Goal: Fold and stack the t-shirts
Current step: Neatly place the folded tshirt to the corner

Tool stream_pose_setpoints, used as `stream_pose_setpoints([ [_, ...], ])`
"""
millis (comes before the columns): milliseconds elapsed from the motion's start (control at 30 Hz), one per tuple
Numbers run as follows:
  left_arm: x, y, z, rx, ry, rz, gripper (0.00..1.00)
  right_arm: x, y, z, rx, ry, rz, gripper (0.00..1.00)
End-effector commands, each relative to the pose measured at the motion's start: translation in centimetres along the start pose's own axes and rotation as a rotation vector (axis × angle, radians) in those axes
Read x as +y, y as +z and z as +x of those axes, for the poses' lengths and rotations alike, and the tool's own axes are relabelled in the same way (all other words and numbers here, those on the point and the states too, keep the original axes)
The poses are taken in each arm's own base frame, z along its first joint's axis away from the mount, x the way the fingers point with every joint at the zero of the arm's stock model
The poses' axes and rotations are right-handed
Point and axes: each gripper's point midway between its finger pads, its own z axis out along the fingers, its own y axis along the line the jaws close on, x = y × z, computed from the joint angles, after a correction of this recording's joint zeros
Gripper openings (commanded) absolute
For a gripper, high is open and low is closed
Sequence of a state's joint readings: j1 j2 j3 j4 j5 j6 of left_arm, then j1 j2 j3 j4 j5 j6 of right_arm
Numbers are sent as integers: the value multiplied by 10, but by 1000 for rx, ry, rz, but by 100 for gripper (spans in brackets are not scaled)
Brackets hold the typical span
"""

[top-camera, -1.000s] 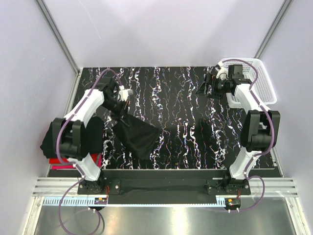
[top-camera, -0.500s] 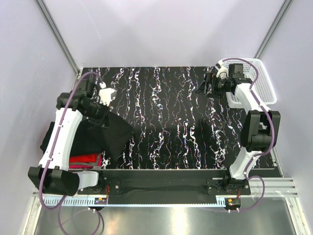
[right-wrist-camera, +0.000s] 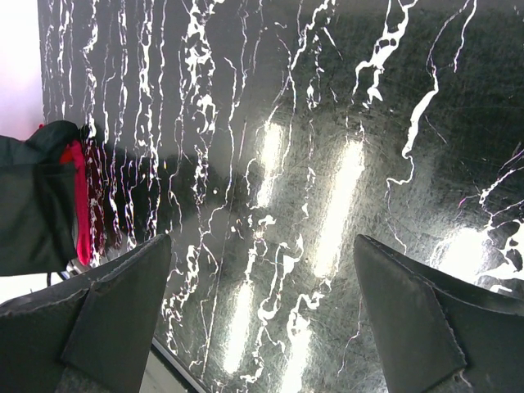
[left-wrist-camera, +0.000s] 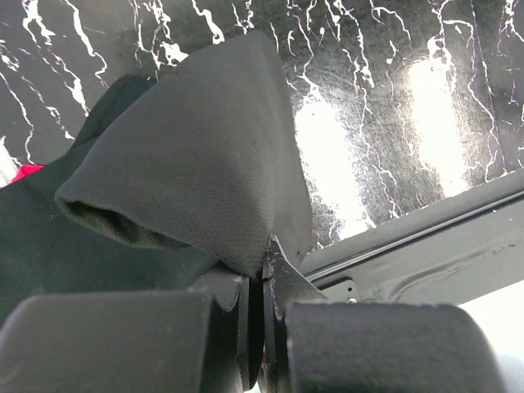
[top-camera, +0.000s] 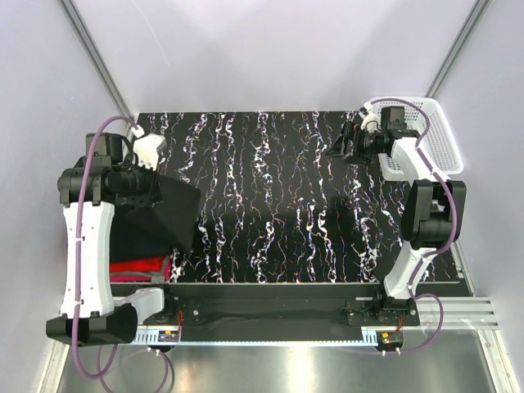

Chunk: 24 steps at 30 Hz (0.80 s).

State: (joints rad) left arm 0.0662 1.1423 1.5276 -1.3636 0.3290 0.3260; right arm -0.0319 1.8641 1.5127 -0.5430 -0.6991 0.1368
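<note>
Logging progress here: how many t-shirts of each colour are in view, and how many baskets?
Black t-shirts: 2, the held black t-shirt in the left gripper and the piled black t-shirt
Red t-shirt: 1
Pink t-shirt: 1 (edge only)
White basket: 1
Total: 5

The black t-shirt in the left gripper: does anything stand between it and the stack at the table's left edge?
Nothing visible does. The left gripper holds the black t-shirt over the stack, whose red shirt shows underneath.

Bright, even overhead light fills the top view, which is sharp throughout. In both wrist views white glare streaks the glossy bench point(right-wrist-camera: 327, 205), and the near fingers point(right-wrist-camera: 422, 327) look dark, soft and out of focus.
</note>
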Motion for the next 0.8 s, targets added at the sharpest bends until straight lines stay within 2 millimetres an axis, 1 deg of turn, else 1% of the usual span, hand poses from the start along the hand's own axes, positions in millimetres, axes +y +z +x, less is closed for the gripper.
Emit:
stream_pose_setpoints([
  [0, -9, -23, 13, 16, 10, -7, 0, 9, 0, -15, -34, -22, -26, 100],
  [100, -6, -27, 15, 19, 9, -23, 0, 10, 2, -16, -37, -28, -28, 99],
  [167, -3, -31, 11, 9, 9, -38, 0, 11, 3, -15, -36, -30, -30, 100],
  [400, 21, -42, 7, 24, 52, -146, 0, 12, 1, -12, -37, -31, -33, 100],
  [433, 25, -43, 8, 33, 56, -156, 0, 12, 1, -12, -39, -33, -32, 100],
  [633, 34, -44, 12, 63, 67, -163, 0, 12, 1, -10, -36, -33, -32, 100],
  [767, 42, -41, 22, 116, 66, -168, 0, 10, 3, -10, -37, -29, -32, 100],
])
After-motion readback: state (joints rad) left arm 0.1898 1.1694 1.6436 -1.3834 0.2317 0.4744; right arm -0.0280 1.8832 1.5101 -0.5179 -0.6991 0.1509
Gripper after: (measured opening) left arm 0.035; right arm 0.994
